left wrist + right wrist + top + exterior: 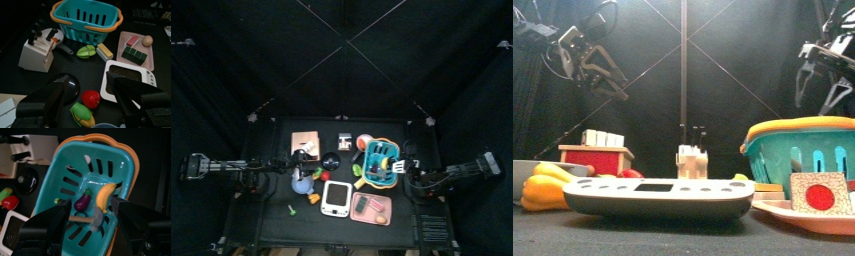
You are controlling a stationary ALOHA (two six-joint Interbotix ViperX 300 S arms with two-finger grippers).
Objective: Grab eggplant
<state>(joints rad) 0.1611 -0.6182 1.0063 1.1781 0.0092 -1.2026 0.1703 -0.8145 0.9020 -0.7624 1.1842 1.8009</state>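
Observation:
The eggplant (82,203) is small and purple with a green cap. It lies inside the teal basket (67,163) with an orange rim, next to a yellow banana (105,195). My right gripper (92,209) is open and hangs above the basket's inside, the eggplant just beyond its jaws. In the top view the right gripper (393,160) is at the basket's (381,166) right side. My left gripper (92,81) is open and empty above a red tomato (91,98); it hangs high at the left in the front view (596,80).
A white toy stove, a pink tray (151,60) with food pieces, a white knife block (35,54), a black pan (28,180) lid and a corn cob (81,114) crowd the table. A red box (596,158) stands left of centre.

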